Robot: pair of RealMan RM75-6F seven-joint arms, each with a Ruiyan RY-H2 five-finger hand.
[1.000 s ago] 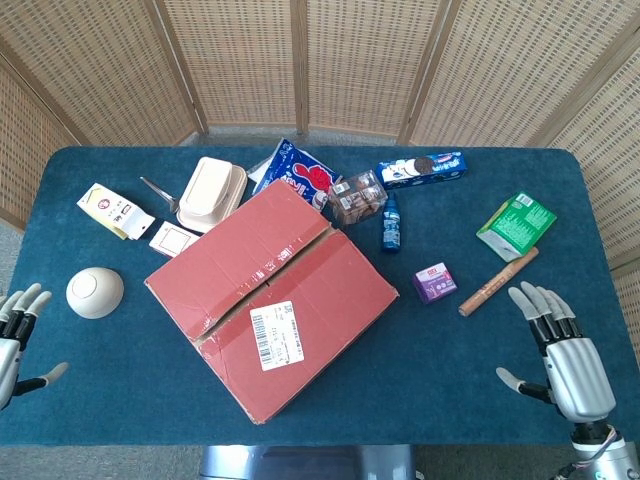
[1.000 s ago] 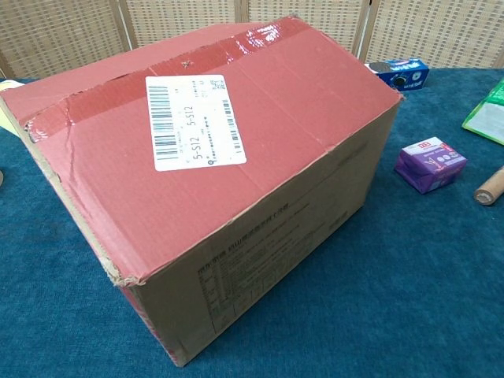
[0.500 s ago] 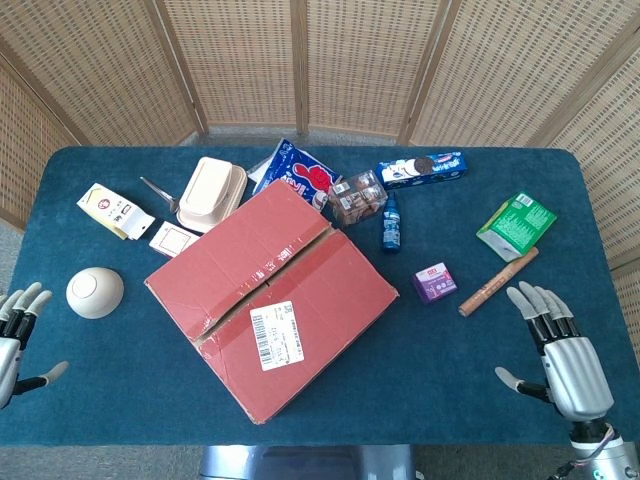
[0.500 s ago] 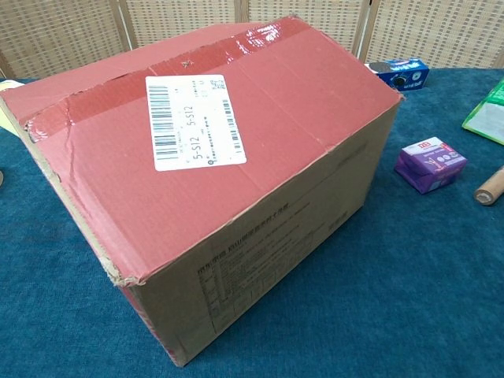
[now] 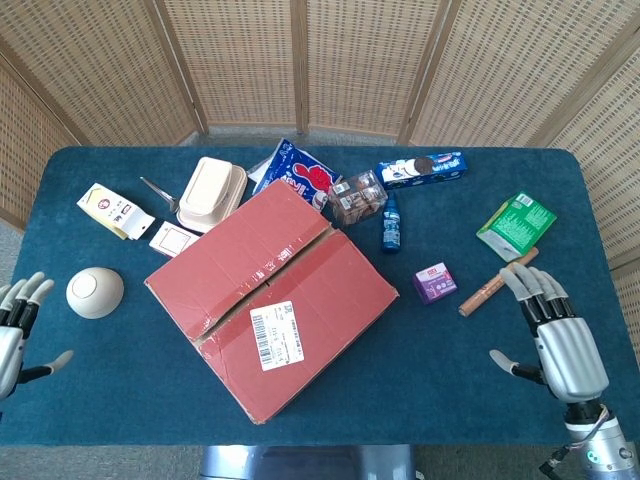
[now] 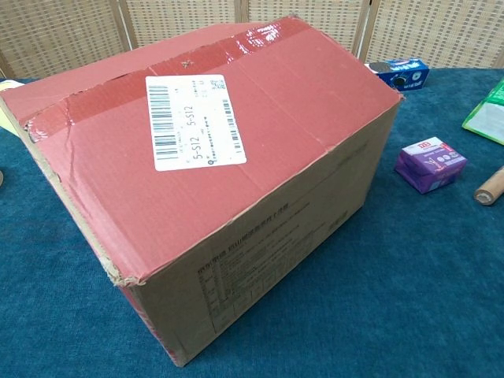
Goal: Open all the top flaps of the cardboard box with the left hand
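- Both of my hands are empty: my left hand (image 5: pixel 14 325) hovers at the left edge of the bench (image 5: pixel 440 380) with its fingers (image 5: pixel 30 292) spread and the thumb out to the side
- My right hand (image 5: pixel 562 340) is over the right end of the bench, palm down, its fingers (image 5: pixel 535 287) fanned apart and holding nothing
- Just beyond my right fingertips lies a brown stick (image 5: pixel 495 283), and beside it a small purple box (image 5: pixel 434 282)
- Near my left hand sits a white bowl (image 5: pixel 95 292), turned upside down
- Well apart from both hands, the cardboard box (image 5: pixel 270 297) stands in the middle of the bench, turned at an angle; its red top flaps lie flat and closed, with tape along the centre seam and a white barcode label (image 5: pixel 276 335) on the near flap
- Behind the box I see a cream lidded container (image 5: pixel 214 192), a blue snack bag (image 5: pixel 297 170), a small blue bottle (image 5: pixel 391 224), a blue biscuit pack (image 5: pixel 421 168) and a milk carton (image 5: pixel 113 210)
- Farther right lies a green packet (image 5: pixel 516 226)
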